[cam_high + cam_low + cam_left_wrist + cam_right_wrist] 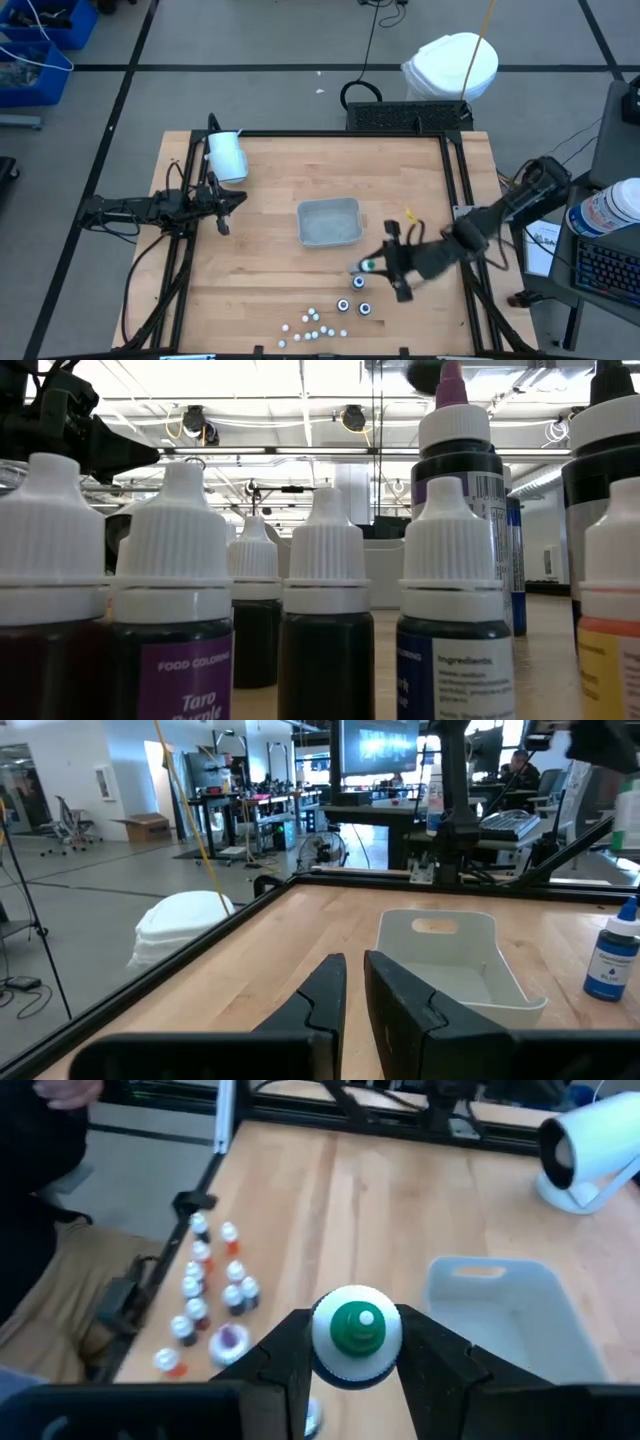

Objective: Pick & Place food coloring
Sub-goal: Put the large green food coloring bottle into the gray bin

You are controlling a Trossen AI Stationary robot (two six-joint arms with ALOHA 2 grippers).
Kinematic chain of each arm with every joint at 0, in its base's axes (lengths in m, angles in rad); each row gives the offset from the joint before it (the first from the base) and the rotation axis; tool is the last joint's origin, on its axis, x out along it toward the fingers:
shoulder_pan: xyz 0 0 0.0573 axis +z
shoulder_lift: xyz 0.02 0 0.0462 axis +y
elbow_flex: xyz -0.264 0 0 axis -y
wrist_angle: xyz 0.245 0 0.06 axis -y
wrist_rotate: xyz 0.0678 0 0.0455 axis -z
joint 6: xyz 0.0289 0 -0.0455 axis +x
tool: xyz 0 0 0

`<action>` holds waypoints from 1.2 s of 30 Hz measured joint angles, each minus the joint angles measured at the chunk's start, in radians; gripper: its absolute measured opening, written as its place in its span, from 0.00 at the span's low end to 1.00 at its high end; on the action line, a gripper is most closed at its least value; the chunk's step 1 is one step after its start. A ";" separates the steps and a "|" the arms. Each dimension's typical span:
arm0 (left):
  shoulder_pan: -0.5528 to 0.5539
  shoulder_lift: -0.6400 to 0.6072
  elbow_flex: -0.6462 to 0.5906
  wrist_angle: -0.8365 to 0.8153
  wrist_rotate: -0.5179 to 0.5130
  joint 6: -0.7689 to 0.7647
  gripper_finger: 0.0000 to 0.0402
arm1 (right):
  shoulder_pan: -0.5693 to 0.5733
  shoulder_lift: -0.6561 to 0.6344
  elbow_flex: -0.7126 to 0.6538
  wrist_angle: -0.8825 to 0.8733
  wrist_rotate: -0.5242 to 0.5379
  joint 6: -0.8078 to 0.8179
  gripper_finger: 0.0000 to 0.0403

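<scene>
The food coloring is a cluster of small white-capped bottles (312, 325) near the table's near edge, with three larger dark bottles (354, 303) beside them, all standing on their bases. My right gripper (372, 265) is shut on a fourth large bottle with a green tip (357, 1330), just on the near side of the pale grey tray (328, 222). In the low view the small bottles (175, 610) fill the foreground. My left gripper (355, 992) waits, shut, at the table's left, near the white cylinder (227, 155). My right gripper pinches the green-tipped bottle between its two fingers (290, 1355), one on each side of the white cap (335, 1365). The fingers come from above, slanting from the table's right. The bottle is upright with its tip up, and it is lifted off the table.
The tray (510, 1305) lies at the table's middle, open side up. A blue-tipped bottle (612, 955) stands near it with two other large bottles. The white cylinder (590, 1150) lies near the far left corner. A raised dark frame (455, 200) borders the table. Bare wood lies between tray and left arm.
</scene>
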 joint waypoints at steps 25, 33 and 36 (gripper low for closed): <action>0.000 0.000 -0.001 0.014 -0.001 0.070 0.12 | -0.490 0.462 0.353 0.050 -0.259 -0.253 0.28; 0.000 0.000 -0.002 0.015 -0.001 0.075 0.12 | -0.522 0.573 0.414 0.036 -0.243 -0.215 0.28; 0.000 0.000 -0.002 0.015 -0.001 0.075 0.12 | -0.527 0.573 0.414 0.030 -0.171 -0.208 0.28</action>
